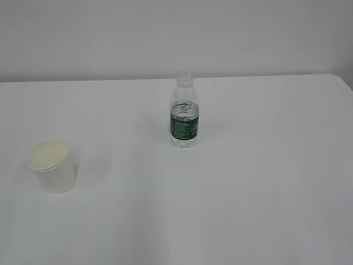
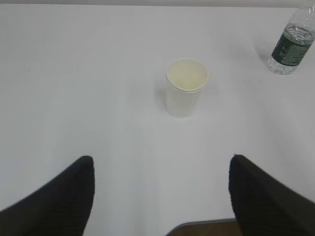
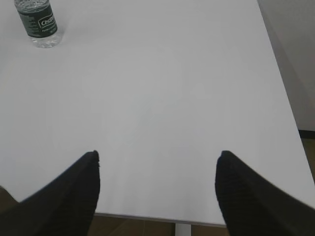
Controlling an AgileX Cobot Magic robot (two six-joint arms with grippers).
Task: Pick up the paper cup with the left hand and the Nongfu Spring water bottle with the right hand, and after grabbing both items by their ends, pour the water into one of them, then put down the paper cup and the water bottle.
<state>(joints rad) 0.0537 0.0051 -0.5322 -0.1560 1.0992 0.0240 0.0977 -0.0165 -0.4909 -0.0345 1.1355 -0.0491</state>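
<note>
The paper cup stood upright on the white worktop toward the left, and the Nongfu Spring water bottle stood capless near the middle, well apart from it, with water inside. The left gripper hung back near the worktop's front edge, spread wide and empty, facing the cup. The right gripper did likewise, far from the bottle.

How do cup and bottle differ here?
Height: the cup is shorter than the bottle.
Material: the cup is opaque white paper with a cream inside; the bottle is clear ribbed plastic with a dark green label.
Mouth: the cup has a wide rolled rim; the bottle narrows to a threaded, capless neck.
Shared: both stand upright and apart on the white table, neither held by a pincer.
</note>
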